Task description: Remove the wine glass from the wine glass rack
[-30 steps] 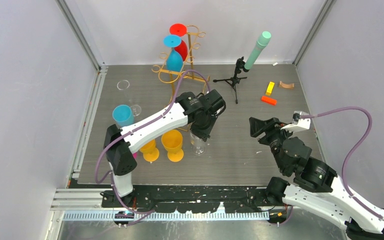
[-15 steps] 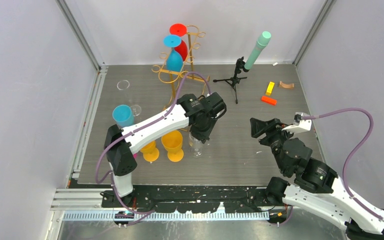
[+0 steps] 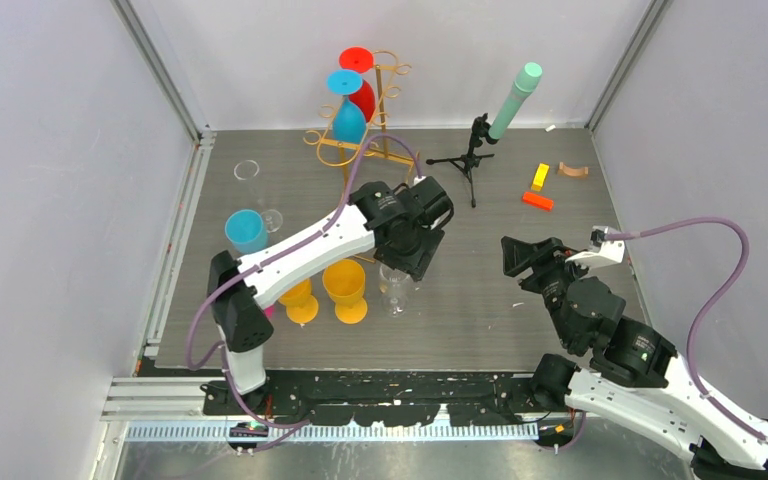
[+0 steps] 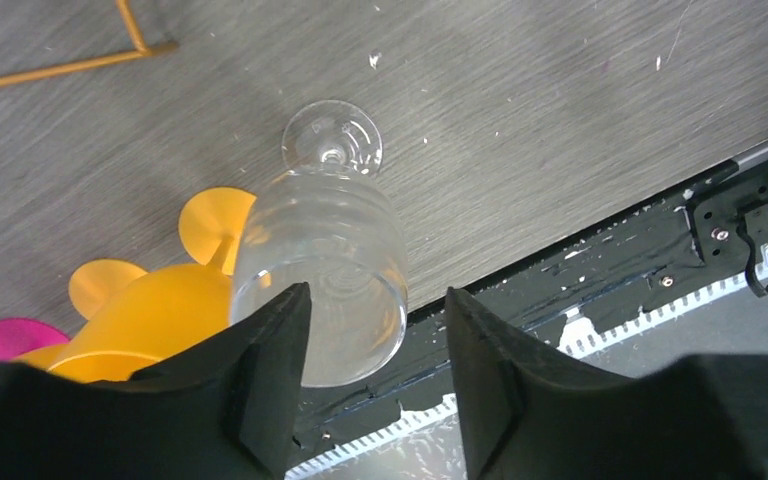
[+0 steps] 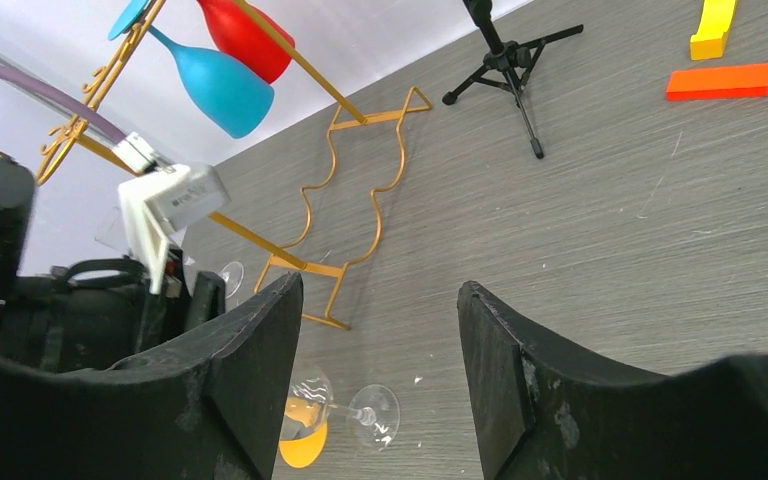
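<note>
The right gripper hangs toward the near right corner of the table, over bare board, its jaws spread wide with nothing between them. Around the middle of the near edge, the left gripper points down over the clear wine glass, its jaws also spread. The glass stands upright on its own foot on the table, well apart from the rack. Its rim lies below the gap and partly under one finger — whether that finger touches the bowl cannot be told, but the jaws are not pinched on it. Just beside the glass, toward the left edge, stand two yellow goblets, with a pink piece past them. Farther back by the left edge is a blue cup, and beyond it a clear glass. Toward the far right corner lie an orange block, a yellow block and a brown curved piece. A black tripod carrying a green tube stands at the far edge. Beside it, nearer the middle of that edge, rises the wine glass rack — a blue wine glass and a red wine glass hang from it, bowls down.
</note>
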Controlling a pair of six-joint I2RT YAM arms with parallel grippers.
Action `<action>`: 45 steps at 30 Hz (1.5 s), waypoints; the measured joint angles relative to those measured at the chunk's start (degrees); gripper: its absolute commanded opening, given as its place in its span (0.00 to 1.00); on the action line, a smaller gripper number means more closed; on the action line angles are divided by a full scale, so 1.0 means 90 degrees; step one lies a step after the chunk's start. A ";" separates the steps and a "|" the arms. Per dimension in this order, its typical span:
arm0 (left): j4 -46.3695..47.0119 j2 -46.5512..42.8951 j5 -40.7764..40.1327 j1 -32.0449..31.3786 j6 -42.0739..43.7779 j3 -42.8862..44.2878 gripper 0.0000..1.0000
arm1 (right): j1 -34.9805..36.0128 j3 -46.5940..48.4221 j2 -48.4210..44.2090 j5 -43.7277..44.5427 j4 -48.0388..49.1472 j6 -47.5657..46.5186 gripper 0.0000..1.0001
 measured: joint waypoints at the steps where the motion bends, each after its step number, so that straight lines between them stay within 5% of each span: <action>1: -0.0019 -0.0012 -0.0068 0.0000 0.0017 0.0087 0.62 | 0.0000 0.0000 -0.0012 0.0000 -0.0002 0.0007 0.63; 3: -0.0056 -0.0063 -0.0187 0.0000 0.0068 0.0255 0.71 | 0.0000 0.0000 -0.0015 0.0000 -0.0007 0.0019 0.63; 5: -0.0080 -0.0151 -0.0284 0.0000 0.0138 0.0471 0.97 | 0.0000 0.0000 -0.0012 0.0002 -0.0012 0.0024 0.63; 6: -0.0078 -0.0221 -0.0321 0.0000 0.0187 0.0600 0.99 | 0.0000 0.0000 -0.0015 0.0000 -0.0012 0.0027 0.63; 14: 0.0308 -0.1059 -0.0505 0.0100 0.0782 0.1399 1.00 | 0.0000 0.0000 -0.0010 0.0000 -0.0015 0.0058 0.63; 18: 0.0772 -0.1430 -0.0255 0.0746 0.0816 0.1700 1.00 | 0.0000 0.0000 0.0029 0.0000 -0.0019 0.0100 0.63; 25: 0.2030 -0.1613 0.0612 0.3334 -0.0104 0.1593 0.75 | 0.0000 0.0000 0.0313 -0.0005 -0.0029 0.0204 0.62; 30: 0.2851 -0.1401 0.1411 0.4384 -0.0969 0.1486 0.69 | 0.0000 0.0005 0.0457 -0.0022 -0.0032 0.0272 0.61; 38: 0.3164 0.0544 0.2358 0.5270 -0.1588 0.3228 0.67 | 0.0000 0.0007 0.0695 -0.0131 -0.0032 0.0376 0.61; 45: 0.3315 0.1547 0.3150 0.5554 -0.1894 0.3468 0.55 | 0.0000 0.0005 0.0716 -0.0197 -0.0032 0.0398 0.61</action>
